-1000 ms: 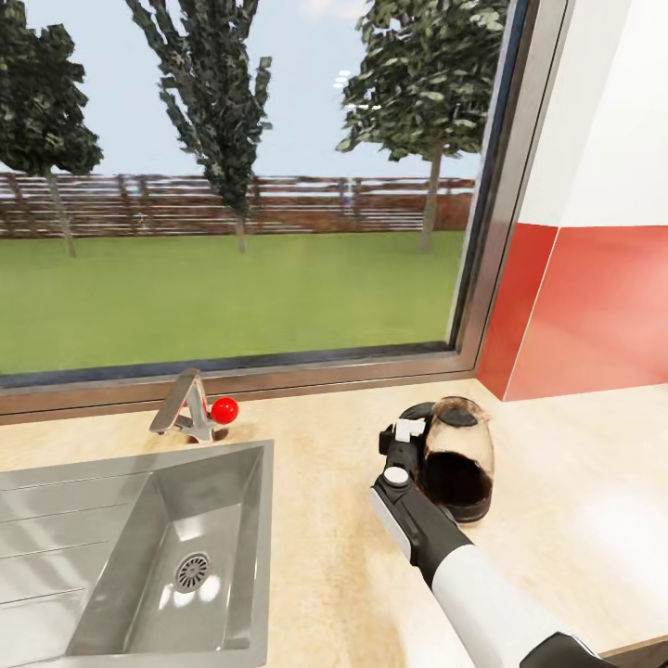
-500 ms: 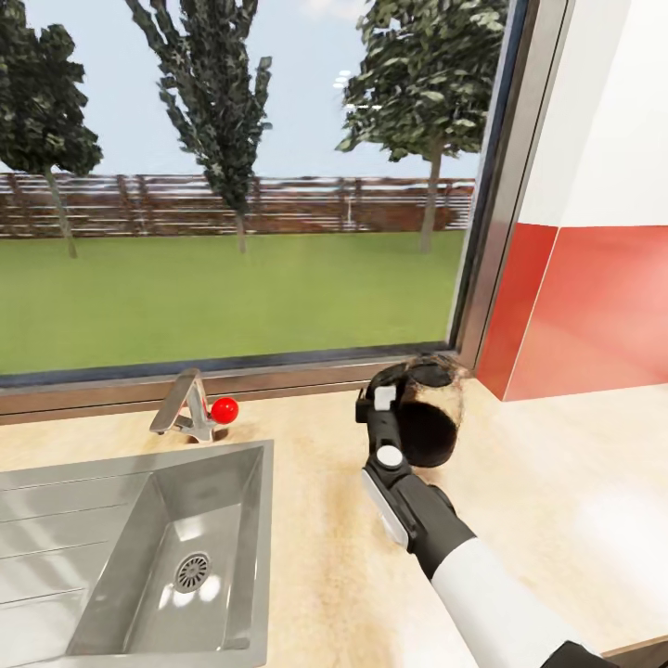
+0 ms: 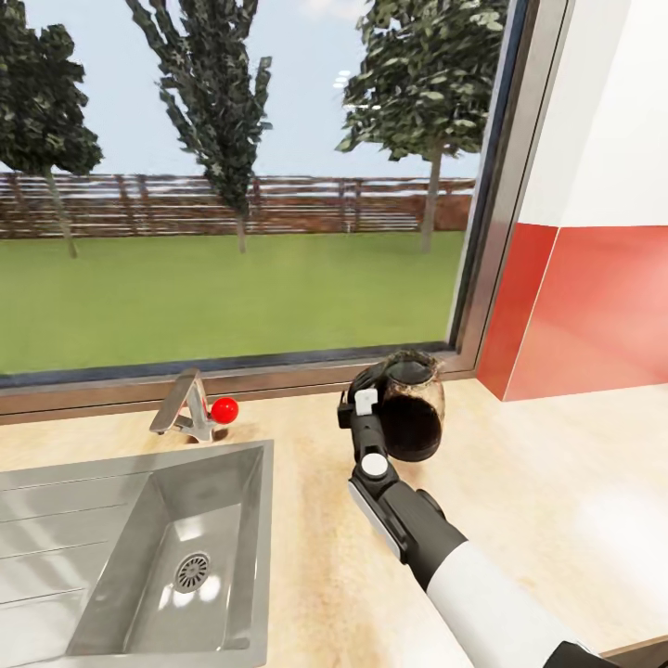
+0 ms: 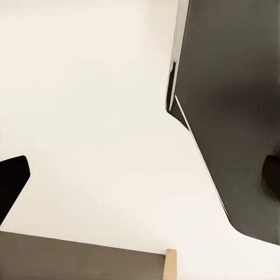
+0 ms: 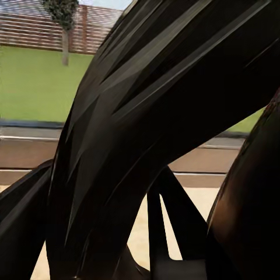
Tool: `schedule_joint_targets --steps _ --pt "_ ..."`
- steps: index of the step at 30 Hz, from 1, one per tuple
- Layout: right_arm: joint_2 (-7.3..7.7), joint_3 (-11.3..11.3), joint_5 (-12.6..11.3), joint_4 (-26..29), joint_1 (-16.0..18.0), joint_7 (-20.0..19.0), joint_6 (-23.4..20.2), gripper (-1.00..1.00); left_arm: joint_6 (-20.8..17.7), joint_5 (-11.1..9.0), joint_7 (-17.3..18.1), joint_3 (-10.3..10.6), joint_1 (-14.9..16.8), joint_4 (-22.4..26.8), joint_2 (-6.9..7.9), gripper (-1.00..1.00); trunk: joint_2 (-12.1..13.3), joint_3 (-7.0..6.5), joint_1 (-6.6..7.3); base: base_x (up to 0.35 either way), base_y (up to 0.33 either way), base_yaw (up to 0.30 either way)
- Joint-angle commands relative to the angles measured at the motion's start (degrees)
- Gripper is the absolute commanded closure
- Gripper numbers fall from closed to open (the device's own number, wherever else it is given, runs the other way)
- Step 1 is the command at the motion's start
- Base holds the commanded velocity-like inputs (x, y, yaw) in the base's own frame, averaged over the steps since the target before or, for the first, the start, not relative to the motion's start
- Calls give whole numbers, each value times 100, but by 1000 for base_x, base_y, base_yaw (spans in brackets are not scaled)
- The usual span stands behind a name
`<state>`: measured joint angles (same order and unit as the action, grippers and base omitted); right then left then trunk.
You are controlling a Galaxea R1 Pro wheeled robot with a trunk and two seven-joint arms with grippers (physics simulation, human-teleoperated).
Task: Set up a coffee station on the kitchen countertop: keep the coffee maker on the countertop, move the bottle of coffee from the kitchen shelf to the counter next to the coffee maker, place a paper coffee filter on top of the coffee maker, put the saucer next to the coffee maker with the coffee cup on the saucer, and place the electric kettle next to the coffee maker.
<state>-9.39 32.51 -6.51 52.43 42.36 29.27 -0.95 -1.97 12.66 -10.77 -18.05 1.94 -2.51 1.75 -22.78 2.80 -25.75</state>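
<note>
Above the kitchen countertop, right of the sink, the right gripper has its jaws pinching the kettle by its handle, dark liquid in its lower half. Left jaws: cannot tell.

— Where's your right arm?
— It reaches forward from the lower right, white forearm, dark wrist.
— And your right tool?
— Its fingers are clamped on the electric kettle's handle.

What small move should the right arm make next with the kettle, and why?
Probably keep carrying the electric kettle sideways above the kitchen countertop: the right gripper holds it by the handle, apparently lifted, and no coffee maker is in view here.
</note>
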Motion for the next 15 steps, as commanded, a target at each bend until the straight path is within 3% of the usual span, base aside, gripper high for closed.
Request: schedule_joint_targets --steps 1,4,9,15 --pt "2 27 -40 9 10 44 -10 100 -6 61 -22 -40 8 -12 1 -100 -14 13 -3 0 0 0" --pt "-1 25 -44 138 9 44 -18 100 2 53 -29 -40 7 -11 -7 -100 -14 13 -3 -47 0 0" --pt "-1 27 -44 141 9 44 -11 100 3 52 -30 -46 8 -2 -18 -100 -14 13 -3 -292 59 6" --pt "-2 28 -49 142 9 44 -7 100 3 48 -31 -62 8 10 -29 -100 -14 13 -3 -286 211 205"
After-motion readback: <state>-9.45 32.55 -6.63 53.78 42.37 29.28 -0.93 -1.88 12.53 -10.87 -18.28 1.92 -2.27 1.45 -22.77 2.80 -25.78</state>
